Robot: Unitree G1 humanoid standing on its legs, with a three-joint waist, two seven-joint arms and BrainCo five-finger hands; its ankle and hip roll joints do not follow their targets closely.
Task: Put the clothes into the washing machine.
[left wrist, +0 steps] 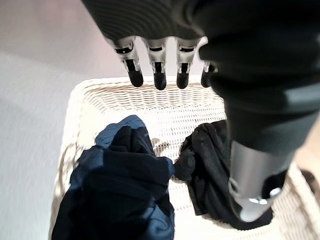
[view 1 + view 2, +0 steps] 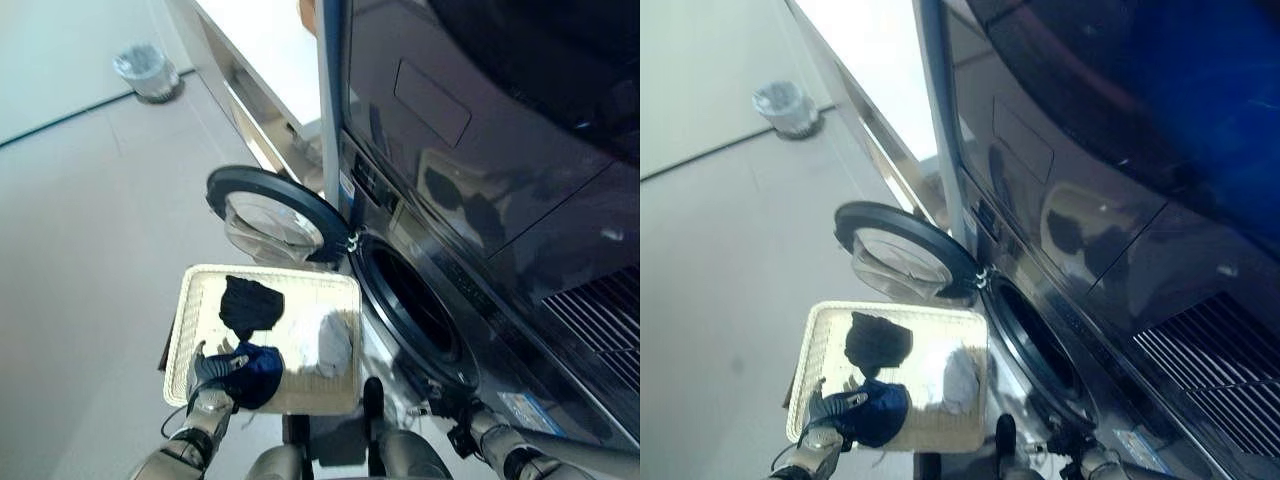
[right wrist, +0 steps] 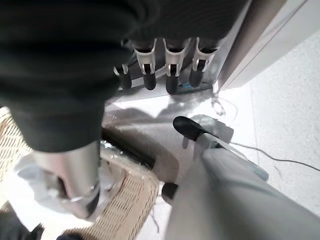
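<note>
A white wicker basket (image 2: 270,272) stands in front of the washing machine (image 2: 480,330). The machine's round door (image 2: 268,213) is swung open to the left, and the drum opening (image 2: 412,305) is dark. Three garments lie in the basket: a black one (image 2: 250,305) at the back, a dark blue one (image 2: 258,372) at the near left, a pale grey one (image 2: 332,342) to the right. My left hand (image 2: 212,368) hovers at the basket's near left corner by the blue garment (image 1: 120,190), fingers (image 1: 159,70) straight, holding nothing. My right hand (image 3: 170,70) hangs open, low by the machine's base (image 2: 470,418).
A small lined waste bin (image 2: 148,70) stands on the floor far to the left. A white counter (image 2: 265,45) with a metal front runs back beside the machine. A second dark appliance (image 2: 470,110) is stacked above the washer.
</note>
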